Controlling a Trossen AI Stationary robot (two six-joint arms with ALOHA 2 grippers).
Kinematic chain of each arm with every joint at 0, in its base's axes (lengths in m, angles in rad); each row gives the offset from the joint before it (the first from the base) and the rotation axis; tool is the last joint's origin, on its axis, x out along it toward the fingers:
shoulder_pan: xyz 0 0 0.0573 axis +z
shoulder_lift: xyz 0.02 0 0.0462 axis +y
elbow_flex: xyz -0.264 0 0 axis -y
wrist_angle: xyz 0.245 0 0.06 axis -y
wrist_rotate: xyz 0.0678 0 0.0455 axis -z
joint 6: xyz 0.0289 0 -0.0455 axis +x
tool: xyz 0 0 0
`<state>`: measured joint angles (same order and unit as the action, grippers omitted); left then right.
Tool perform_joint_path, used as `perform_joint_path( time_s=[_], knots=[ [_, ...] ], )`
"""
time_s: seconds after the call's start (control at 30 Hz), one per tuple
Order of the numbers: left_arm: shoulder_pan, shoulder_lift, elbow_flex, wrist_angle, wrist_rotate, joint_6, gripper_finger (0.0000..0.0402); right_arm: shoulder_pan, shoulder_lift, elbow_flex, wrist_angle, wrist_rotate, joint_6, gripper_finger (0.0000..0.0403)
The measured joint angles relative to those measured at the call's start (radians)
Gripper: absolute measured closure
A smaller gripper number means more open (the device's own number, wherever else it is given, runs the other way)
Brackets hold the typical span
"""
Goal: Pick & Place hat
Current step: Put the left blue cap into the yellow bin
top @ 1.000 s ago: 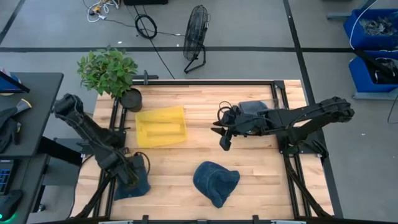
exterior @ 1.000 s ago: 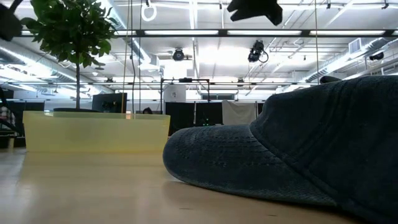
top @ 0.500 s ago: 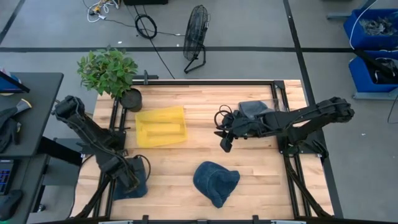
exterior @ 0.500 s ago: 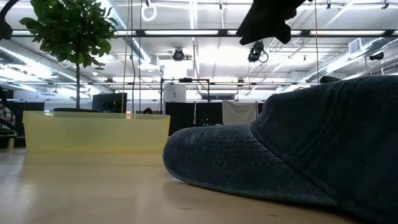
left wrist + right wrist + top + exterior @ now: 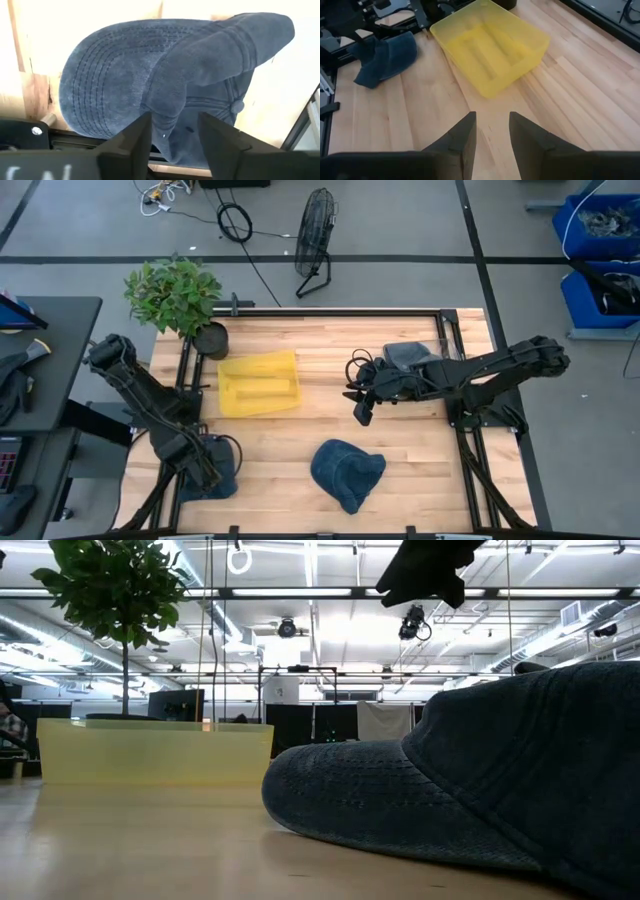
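Three dark blue denim hats show. One [image 5: 347, 472] lies at the table's near middle and fills the low view [image 5: 480, 780]. One [image 5: 222, 477] lies at the near left corner, partly over the table frame. One [image 5: 403, 354] lies at the far right under the right arm. My left gripper [image 5: 203, 468] is low over the near-left hat [image 5: 125, 75], open, with a raised fold of the crown [image 5: 172, 95] between its fingers. My right gripper [image 5: 362, 412] hangs open and empty above the table's middle, right of the yellow bin [image 5: 258, 383], and it shows in its wrist view [image 5: 492, 116]. My left gripper comes at the near-left hat from above, its open fingers [image 5: 140, 137] on either side of the crown's raised fold [image 5: 170, 107]. I cannot tell whether they touch it. The hat lies on the table and the frame rail.
A potted plant [image 5: 178, 295] stands at the far left corner. The yellow bin also shows in the low view [image 5: 155, 752] and the right wrist view [image 5: 492, 47]. Black frame rails [image 5: 470, 470] run along the table's sides. Bare wood lies between the bin and the middle hat.
My right gripper has come down a little and drifted slightly toward the near edge; in the low view it hangs lower than before. It stays open. The hats lie as they did.
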<state>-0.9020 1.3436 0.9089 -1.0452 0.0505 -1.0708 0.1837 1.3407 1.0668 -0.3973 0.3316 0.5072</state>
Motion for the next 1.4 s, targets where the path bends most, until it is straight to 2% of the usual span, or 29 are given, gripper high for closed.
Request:
perform_joint_path(
  time_s=[0.27,0.47,0.63,0.83,1.0,1.07,1.17,1.27,1.33,1.4],
  knots=[
    [-0.001,0.082,0.0,0.003,-0.001,0.049,0.0166,0.0,0.0,0.0,-0.001,-0.001,0.0,0.0282],
    [0.0,0.191,0.002,0.012,-0.006,0.153,0.0164,0.0,0.0,0.0,-0.001,-0.001,0.0,0.0282],
    [0.036,0.227,0.002,0.012,-0.005,0.278,0.0227,0.0,0.0,0.0,-0.001,-0.001,0.0,0.0282],
    [0.075,0.218,0.015,-0.011,-0.044,0.454,0.0372,0.0,0.0,0.0,-0.002,-0.001,0.0,0.0282],
    [0.105,0.209,0.16,-0.11,-0.091,0.595,0.0388,0.0,0.0,0.0,-0.003,0.0,0.0,0.0282],
    [0.11,0.207,0.243,-0.186,-0.177,0.655,0.0392,0.0,0.0,0.0,-0.004,0.0,0.0,0.0282],
    [0.111,0.194,0.345,-0.324,-0.409,0.757,0.0392,0.0,0.0,0.0,-0.004,0.0,-0.002,0.0282],
    [0.122,0.169,0.383,-0.417,-0.647,0.879,0.0388,-0.001,0.0,0.0,-0.004,0.0,-0.011,0.0282],
    [0.156,0.138,0.378,-0.425,-0.714,0.976,0.0388,-0.001,0.0,0.001,-0.004,0.0,-0.025,0.0282],
    [0.217,0.11,0.355,-0.428,-0.714,1.045,0.0389,-0.001,0.0,0.001,-0.004,0.0,-0.036,0.0282]
  ],
)
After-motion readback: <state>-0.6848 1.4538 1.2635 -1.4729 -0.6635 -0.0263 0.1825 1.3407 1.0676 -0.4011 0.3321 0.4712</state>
